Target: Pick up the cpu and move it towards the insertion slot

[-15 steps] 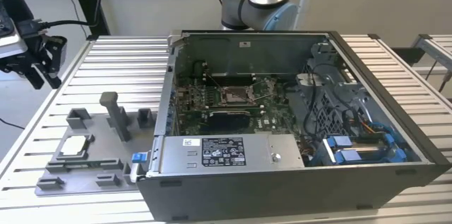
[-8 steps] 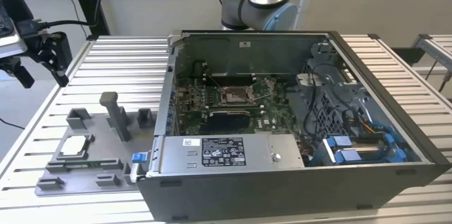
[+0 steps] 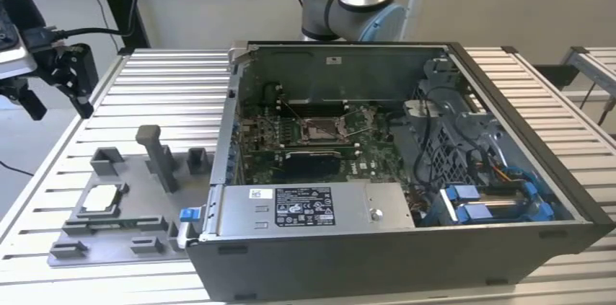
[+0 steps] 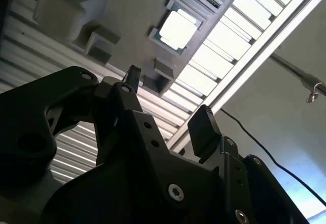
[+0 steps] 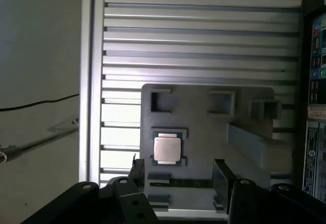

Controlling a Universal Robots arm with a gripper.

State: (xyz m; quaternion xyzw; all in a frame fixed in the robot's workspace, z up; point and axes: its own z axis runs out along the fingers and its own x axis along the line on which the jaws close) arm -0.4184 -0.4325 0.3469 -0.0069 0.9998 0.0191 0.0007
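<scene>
My tool point(image 5: 178, 167) hangs open over the cpu point(image 5: 167, 149), nested in its grey holder point(image 5: 204, 132), jaws spread wide enough to straddle it.

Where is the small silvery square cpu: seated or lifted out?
Seated: the silvery square cpu lies flat in the grey plastic tray's pocket; open black claw is apart, empty.

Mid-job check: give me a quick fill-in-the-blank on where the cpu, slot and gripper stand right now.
1. The gripper is ___ and holds nothing.
2. The cpu lies in the grey fixture, ___ the computer case.
3. The insertion slot sits ___ that case, on the green board.
Missing words: open; outside; inside.
</scene>
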